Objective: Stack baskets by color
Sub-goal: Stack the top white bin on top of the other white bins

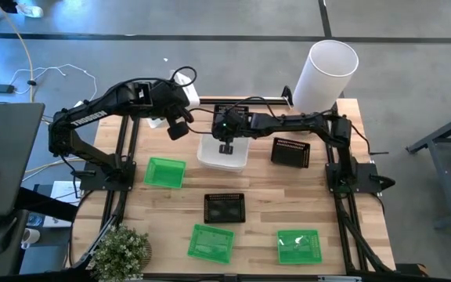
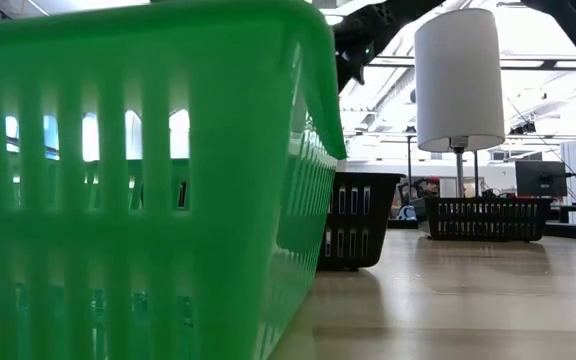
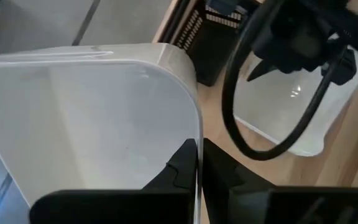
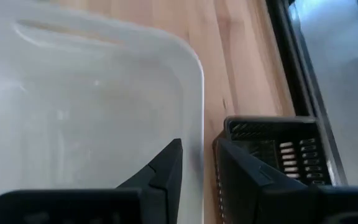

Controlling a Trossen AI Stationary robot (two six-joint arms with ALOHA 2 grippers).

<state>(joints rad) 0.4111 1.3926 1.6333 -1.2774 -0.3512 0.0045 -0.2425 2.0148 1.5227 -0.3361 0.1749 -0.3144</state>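
Note:
My left gripper (image 1: 177,125) is up over the table's far left, shut on a white basket (image 3: 92,124) that fills the left half of its wrist view. My right gripper (image 1: 226,146) is over a second white basket (image 1: 224,154) that rests bottom down on the table's middle far part. Its fingers stand open on either side of that basket's wall (image 4: 197,124), one inside and one outside, with wood showing between the wall and the outer finger. Three green baskets (image 1: 165,172) (image 1: 211,243) (image 1: 299,246) and black baskets (image 1: 225,207) (image 1: 290,152) lie spread on the table. My left gripper pinches one side wall of the white basket at its rim (image 3: 197,152), a little way from a rounded corner. One finger is inside the basket and the other outside. The basket is lifted clear of the table and tilted, its inside facing the wrist camera.
A tall white cylinder (image 1: 325,74) stands at the far right corner and a potted plant (image 1: 122,251) at the near left. Another black basket (image 1: 229,110) sits under my right arm. In the low view a green basket (image 2: 148,180) blocks the left half.

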